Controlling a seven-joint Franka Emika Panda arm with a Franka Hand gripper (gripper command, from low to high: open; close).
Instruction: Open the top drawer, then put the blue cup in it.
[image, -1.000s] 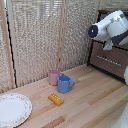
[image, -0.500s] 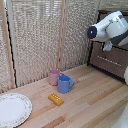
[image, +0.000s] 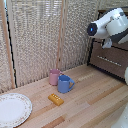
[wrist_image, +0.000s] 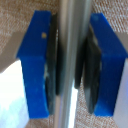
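In the wrist view, my gripper (wrist_image: 74, 65) has its blue fingers (wrist_image: 35, 65) and black pads closed on either side of a thin silver bar handle (wrist_image: 75, 20), touching it. The blurred brown surface behind the bar is the top drawer front (wrist_image: 114, 10). The white arm (image: 112, 25) reaches the dresser at the exterior view's right and hides the gripper and most of that drawer. The blue cup (image: 64, 83) stands upright on the wooden table, its loop handle toward the exterior view's right. It touches the pink mug (image: 54, 76) and is far from the gripper.
A lower dark drawer front (image: 112, 62) with a silver handle shows under the arm. A small yellow block (image: 55, 99) lies in front of the cups. A white plate (image: 12, 109) sits at the exterior view's lower left. A slatted screen (image: 40, 35) backs the table.
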